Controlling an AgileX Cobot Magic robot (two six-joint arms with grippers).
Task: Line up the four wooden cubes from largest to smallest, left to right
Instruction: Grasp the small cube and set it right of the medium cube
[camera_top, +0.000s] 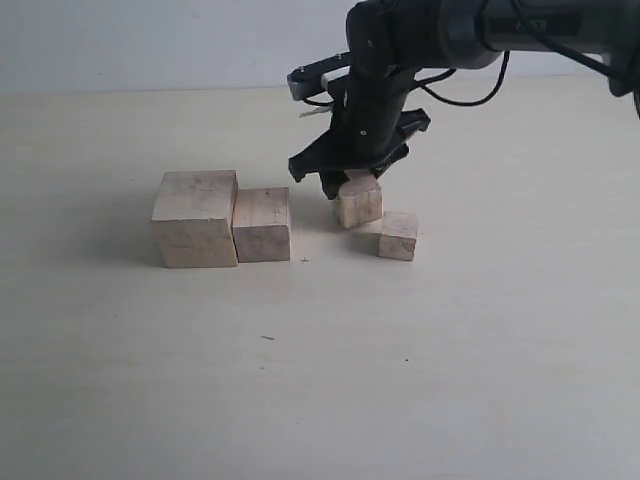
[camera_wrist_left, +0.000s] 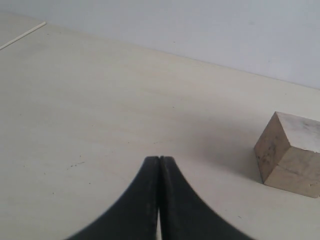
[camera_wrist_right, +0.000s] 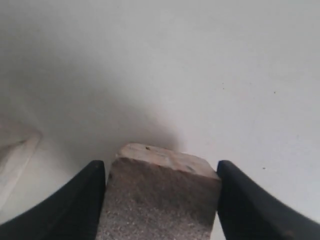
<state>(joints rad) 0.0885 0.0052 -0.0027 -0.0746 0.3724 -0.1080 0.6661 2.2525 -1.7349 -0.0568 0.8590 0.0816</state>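
Four pale wooden cubes sit on the table in the exterior view. The largest cube (camera_top: 195, 218), with a faint seam, is at the left and touches the second cube (camera_top: 262, 224). The third cube (camera_top: 360, 203) stands apart to the right, slightly tilted, with my right gripper (camera_top: 354, 184) holding and moving it. In the right wrist view that cube (camera_wrist_right: 160, 200) fills the space between the two fingers, and the gripper (camera_wrist_right: 161, 170) is shut on it. The smallest cube (camera_top: 398, 236) lies just right of it. My left gripper (camera_wrist_left: 160, 159) is shut on nothing, with one cube (camera_wrist_left: 292, 152) off to its side.
The black right arm (camera_top: 450, 30) reaches in from the upper right, with cables hanging off it. The left arm is out of the exterior view. Bare pale tabletop (camera_top: 300, 370) spreads in front of the cubes. A gap separates the second and third cubes.
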